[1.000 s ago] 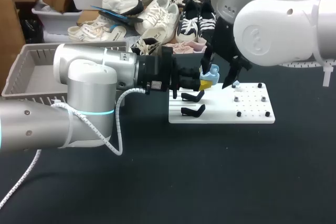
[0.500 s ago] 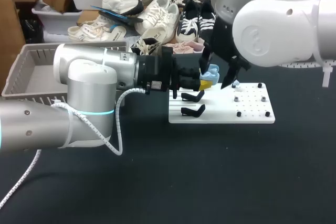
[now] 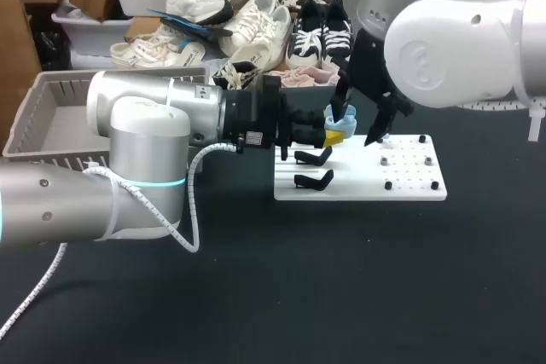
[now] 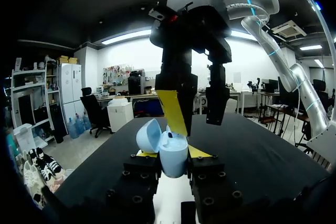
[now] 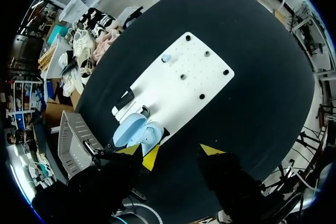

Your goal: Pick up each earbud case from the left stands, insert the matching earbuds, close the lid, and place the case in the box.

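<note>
A light blue earbud case (image 4: 172,153) stands upright with its lid (image 4: 148,135) swung open, and my left gripper (image 4: 170,157) is shut on its body. In the head view the case (image 3: 339,118) hangs just over the left end of the white board (image 3: 358,183). My right gripper (image 3: 357,128) hovers right above it, open; one yellow finger (image 4: 173,109) comes down close behind the case's open mouth, and whether it touches I cannot tell. In the right wrist view the case (image 5: 137,129) lies just ahead of my right gripper (image 5: 180,153). A small pale blue earbud (image 5: 166,57) sits on the board.
Two black stands (image 3: 314,168) sit on the board's left part, and black pegs (image 3: 388,185) dot its right part. A grey basket (image 3: 51,117) stands at the far left behind my left arm. The dark table spreads wide in front.
My right gripper has shifted slightly to the right above the case. The left arm and the case have stayed put.
</note>
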